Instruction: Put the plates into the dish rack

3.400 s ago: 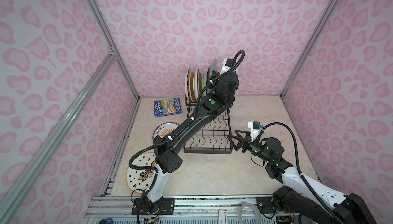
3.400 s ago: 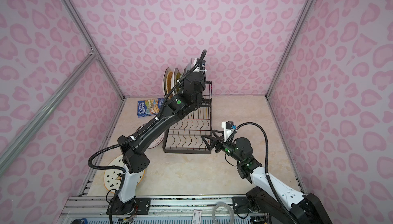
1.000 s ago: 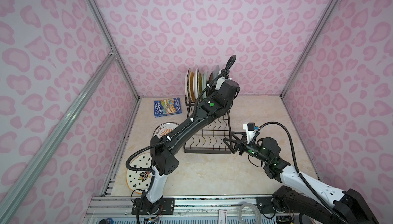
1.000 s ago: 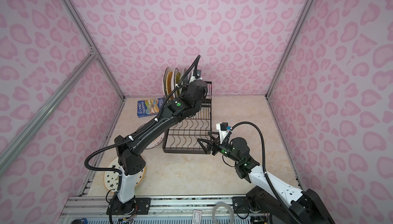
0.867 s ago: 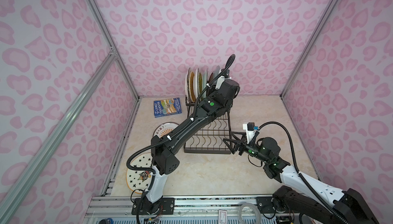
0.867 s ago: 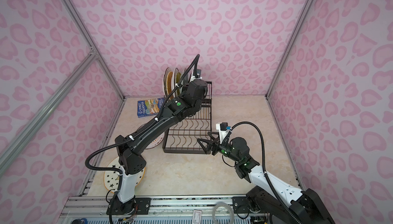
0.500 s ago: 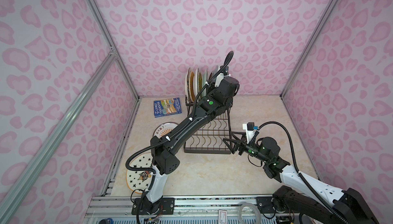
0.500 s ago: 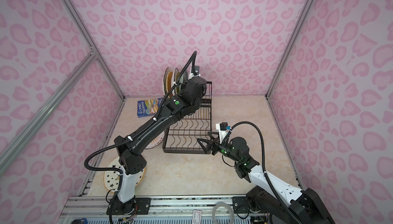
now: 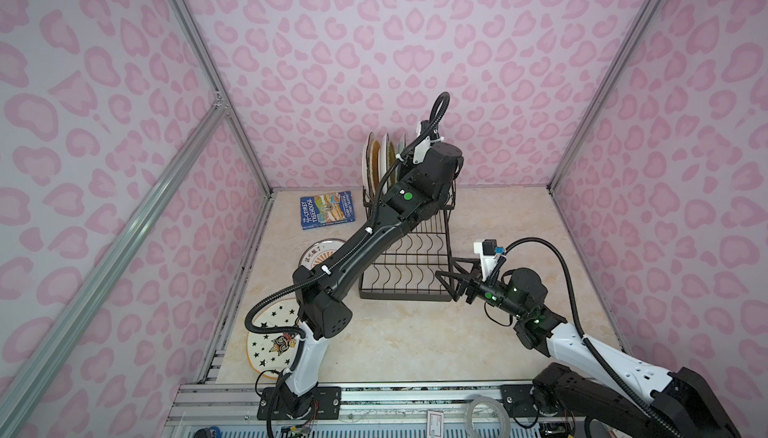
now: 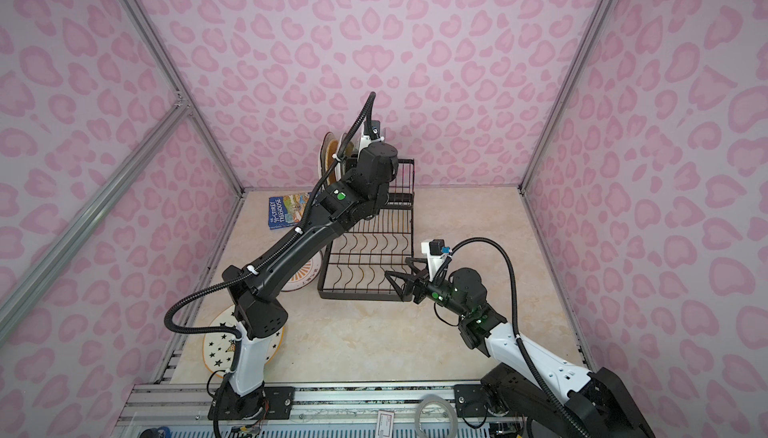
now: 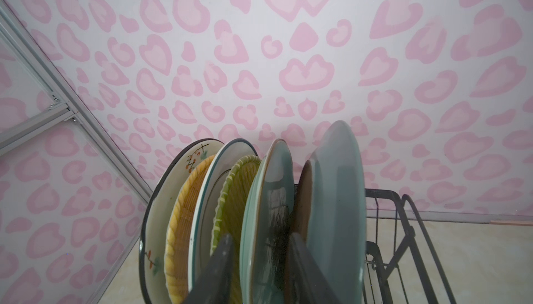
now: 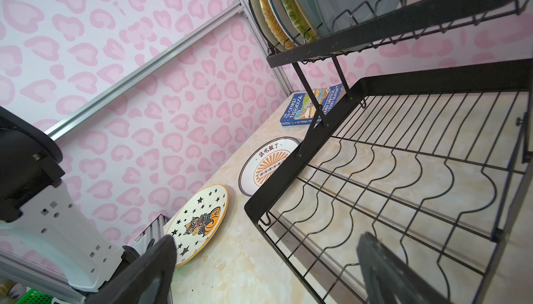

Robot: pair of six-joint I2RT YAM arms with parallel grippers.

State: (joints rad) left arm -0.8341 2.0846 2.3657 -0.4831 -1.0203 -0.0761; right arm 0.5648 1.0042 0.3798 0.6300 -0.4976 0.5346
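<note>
1. The left gripper point(image 11: 261, 236) is hidden behind its arm in both top views. Its wrist view shows fingers point(image 11: 223, 259) either side of the teal plate point(image 11: 268, 201); whether they clamp it, I cannot tell.
2. Beige marbled table point(image 9: 415, 344), pink-spotted walls point(image 9: 415, 20).
3. Both wrist views show several plates point(image 11: 184, 216) upright in the rack point(image 9: 405, 296). Two more lie flat beside it. The right gripper point(image 12: 268, 240) gapes, empty.

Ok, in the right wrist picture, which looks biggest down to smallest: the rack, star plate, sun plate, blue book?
1. dish rack
2. star plate
3. sun plate, partly hidden by the rack
4. blue book
The star plate lies farther from the camera, so it must really be the bigger plate.
</note>
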